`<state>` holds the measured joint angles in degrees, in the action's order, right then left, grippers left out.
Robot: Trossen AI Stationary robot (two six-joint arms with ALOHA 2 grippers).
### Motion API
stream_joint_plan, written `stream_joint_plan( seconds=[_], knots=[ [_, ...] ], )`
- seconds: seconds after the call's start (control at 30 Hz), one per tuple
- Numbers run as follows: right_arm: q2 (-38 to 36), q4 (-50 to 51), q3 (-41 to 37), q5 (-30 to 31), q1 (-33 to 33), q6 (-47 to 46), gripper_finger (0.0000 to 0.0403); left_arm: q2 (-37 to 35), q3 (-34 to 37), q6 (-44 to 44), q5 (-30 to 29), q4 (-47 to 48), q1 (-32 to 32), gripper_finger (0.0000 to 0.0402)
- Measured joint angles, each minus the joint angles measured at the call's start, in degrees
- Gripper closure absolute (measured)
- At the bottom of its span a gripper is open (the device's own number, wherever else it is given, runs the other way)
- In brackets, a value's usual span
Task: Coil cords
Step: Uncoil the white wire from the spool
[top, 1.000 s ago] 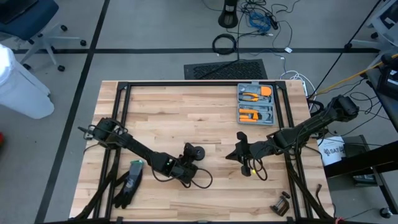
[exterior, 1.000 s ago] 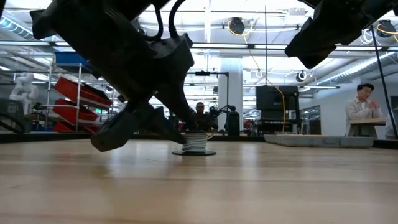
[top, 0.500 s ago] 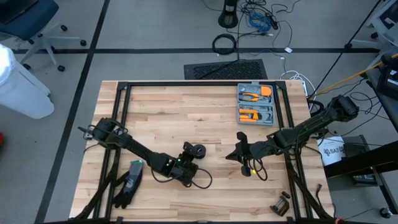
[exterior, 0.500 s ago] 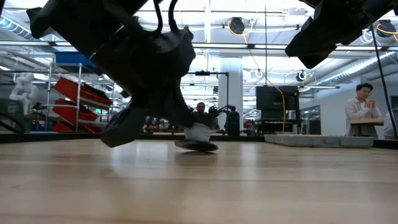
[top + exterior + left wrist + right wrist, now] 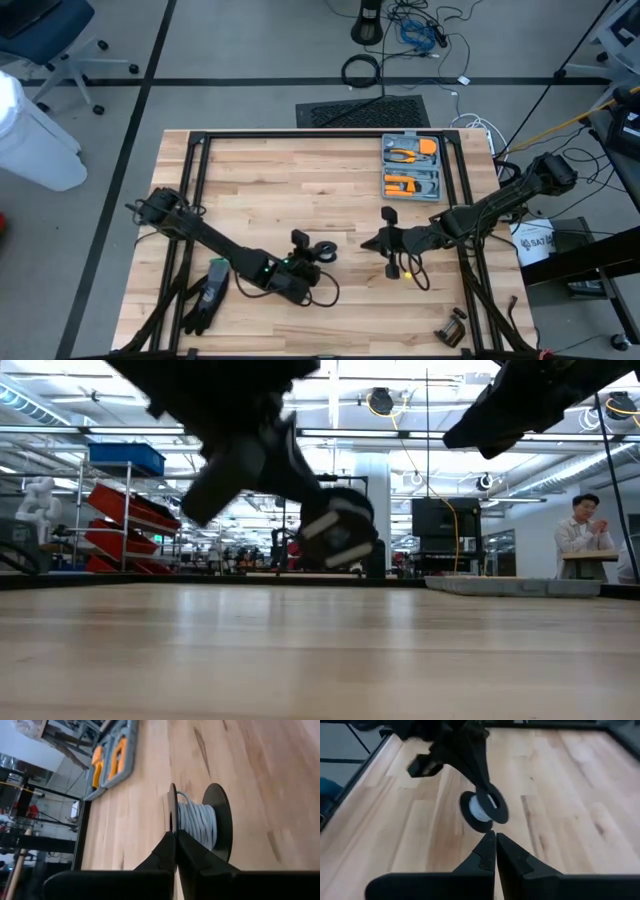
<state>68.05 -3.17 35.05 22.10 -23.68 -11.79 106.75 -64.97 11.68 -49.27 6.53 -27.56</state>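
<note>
Lower centre of the high view, over the table [image 5: 260, 180], the left gripper [image 5: 312, 254] holds the cords' spool [image 5: 338, 530] lifted, jaws clamped on one thin flange; it could twist free. Right gripper [image 5: 388, 240], jaws together, waits centre-right.

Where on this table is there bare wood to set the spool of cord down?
Bare wood lies left of the tool tray along the far edge, and between the two claws near the front edge. It is crowded around the left claw, shut on the spool of cord, with the right claw close by.
</note>
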Motion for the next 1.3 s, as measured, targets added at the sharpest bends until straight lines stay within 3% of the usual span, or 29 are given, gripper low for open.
stream_joint_plan(
  seconds=[0.2, 0.37, 0.7, 1.3],
  knots=[
    [0.76, -3.35, 0.0, 0.28, -0.01, 3.93, 0.0399, -2.37, -0.02, -4.72, -0.31, -0.16, -0.67, 0.0394],
    [4.86, -8.44, 0.0, 0.23, -0.04, 3.41, 0.0364, -2.59, -0.02, -5.35, -0.12, -3.63, -1.5, 0.0394],
    [11.78, -19.06, -0.02, 0.07, -0.98, 1.54, 0.0296, -2.59, -0.02, -4.85, 8.55, -11.26, -1.44, 0.0394],
    [11.52, -17.62, -0.02, 0.19, -6.05, 6.44, 0.0293, -2.59, -0.02, -2.11, 12.98, -13.01, -1.3, 0.0394]
  ],
)
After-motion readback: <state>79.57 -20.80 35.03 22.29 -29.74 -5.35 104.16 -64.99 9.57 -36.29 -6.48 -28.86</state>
